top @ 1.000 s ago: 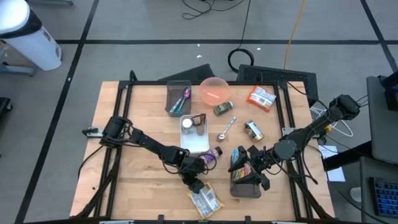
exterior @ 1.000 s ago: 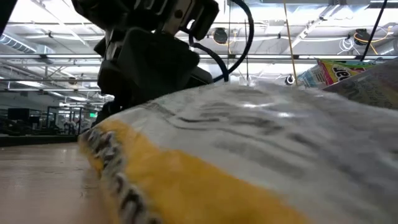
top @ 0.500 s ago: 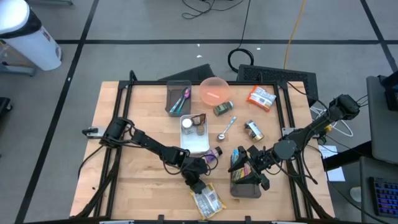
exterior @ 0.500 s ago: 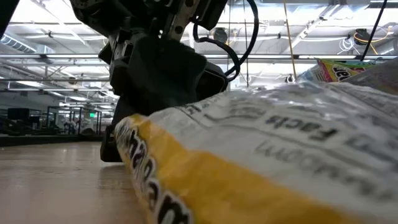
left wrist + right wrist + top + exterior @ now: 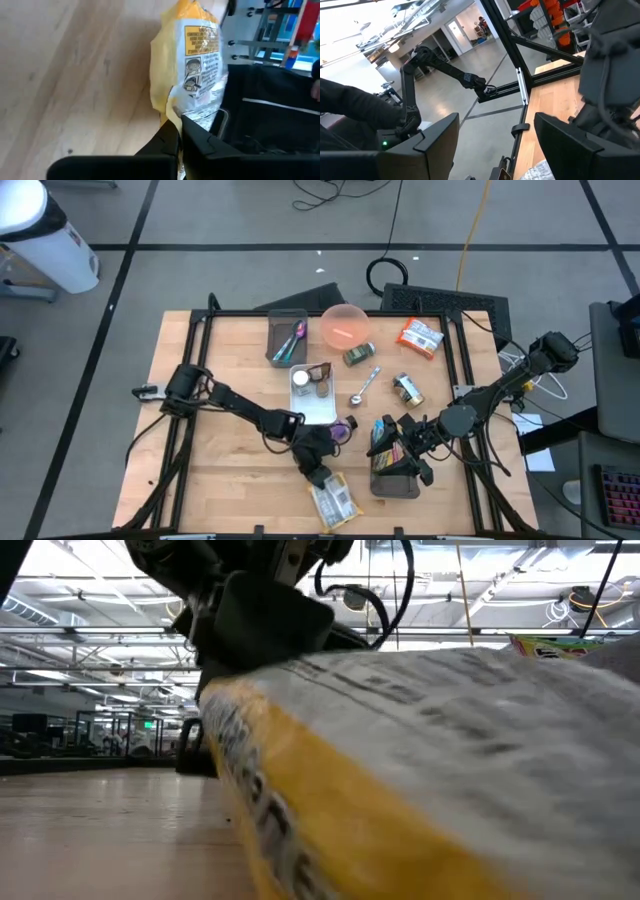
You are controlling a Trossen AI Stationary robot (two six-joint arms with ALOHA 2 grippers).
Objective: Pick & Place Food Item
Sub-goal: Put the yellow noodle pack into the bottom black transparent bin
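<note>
Right now I'm pinching the yellow snack packet (image 5: 332, 500) with the left gripper (image 5: 318, 476), jaws pressed together on the bag's near edge; in the left wrist view the two dark fingers (image 5: 170, 137) are closing on a crimp of the foil rather than the bulky middle, likely because the seam is the only thin part to bite on. Packet is tilted over the wooden table (image 5: 220, 380), gripped end raised, near the front edge, just beside the dark bin (image 5: 395, 480). In the low view the packet (image 5: 420, 770) is filling the frame, its gripper end looking tilted up, though I can't tell whether it's clearing the wood.

Right gripper (image 5: 400, 442) is hanging over the bin with jaws spread, holding nothing, seemingly waiting.

I'm judging the grasp step as done and the lift as next; the risk is the thin seam slipping or the bag sagging and catching the bin wall
</note>
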